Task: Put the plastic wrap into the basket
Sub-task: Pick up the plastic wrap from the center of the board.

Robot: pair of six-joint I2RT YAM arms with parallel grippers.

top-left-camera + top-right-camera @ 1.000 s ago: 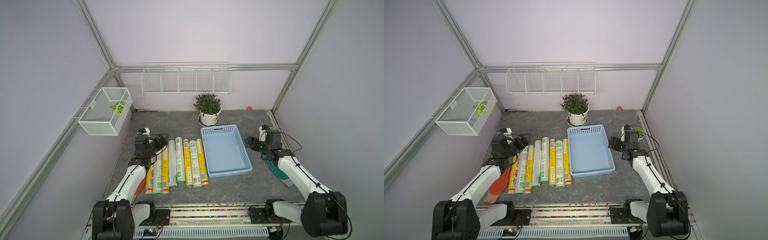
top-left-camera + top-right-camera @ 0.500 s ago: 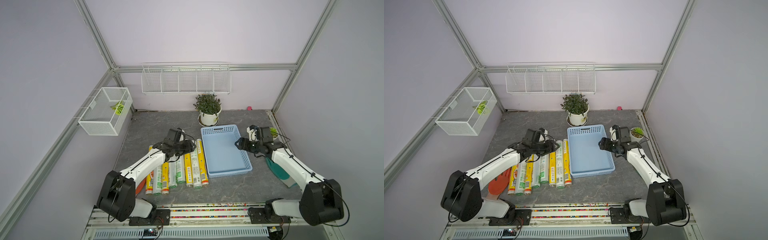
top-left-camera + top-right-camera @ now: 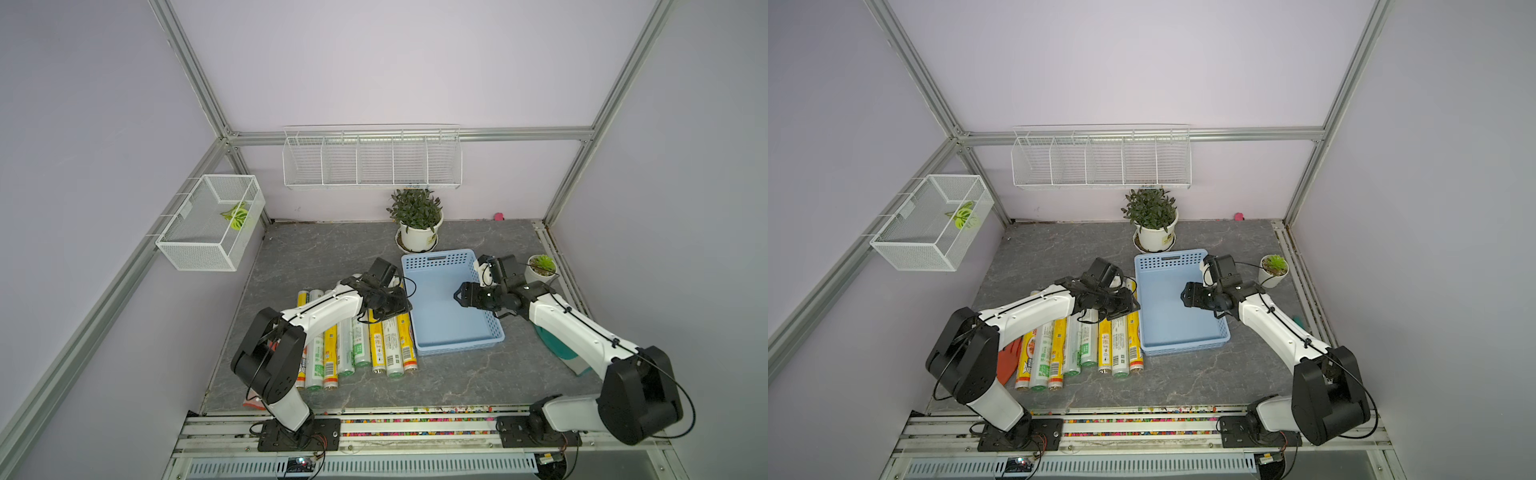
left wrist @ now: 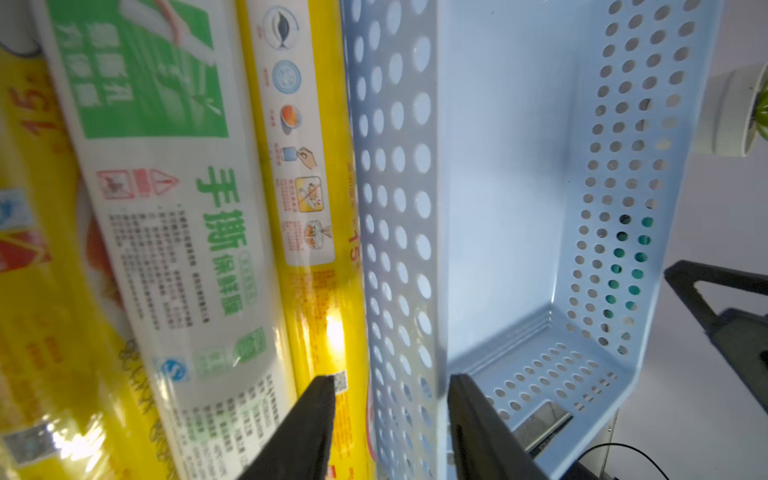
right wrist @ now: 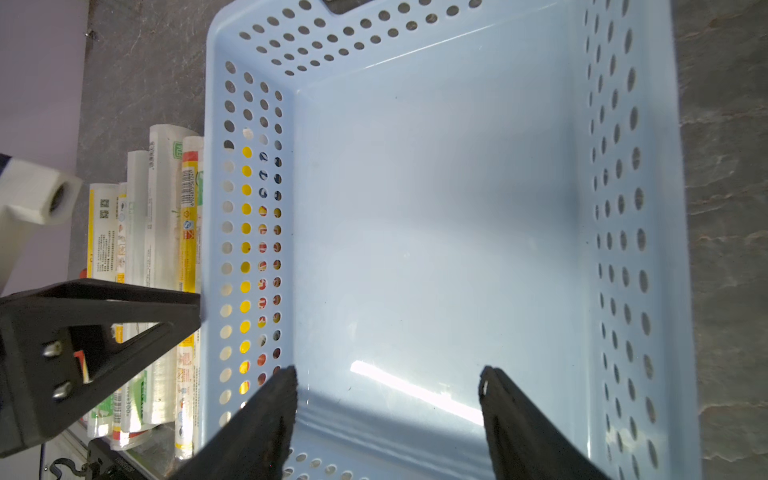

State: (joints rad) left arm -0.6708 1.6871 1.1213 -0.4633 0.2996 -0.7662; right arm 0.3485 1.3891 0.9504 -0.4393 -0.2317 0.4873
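Note:
Several plastic wrap rolls (image 3: 376, 345) (image 3: 1104, 345), yellow ones and white ones with green labels, lie side by side on the grey table, left of the basket (image 3: 432, 259) (image 3: 1167, 259). The basket is a light-blue perforated tray with nothing in it. My left gripper (image 3: 401, 305) (image 4: 390, 380) hovers open over the rightmost yellow roll (image 4: 328, 291) and the basket's left wall (image 4: 395, 166), its fingers apart on either side of them. My right gripper (image 3: 457, 296) (image 5: 388, 372) stands open above the basket floor, nothing between its fingers.
An orange glove (image 3: 1008, 361) lies under the left arm beside the rolls. A potted plant (image 3: 417, 232) stands behind the basket, a small succulent (image 3: 540, 268) to its right. A teal object (image 3: 561, 353) lies under the right arm. A wire-mesh box (image 3: 208, 224) and a wire rack (image 3: 372, 160) hang on the walls.
Both arms have swung in from the table's sides: the left one across the rolls to the basket's left wall, the right one over the basket. Both sets of jaws have narrowed.

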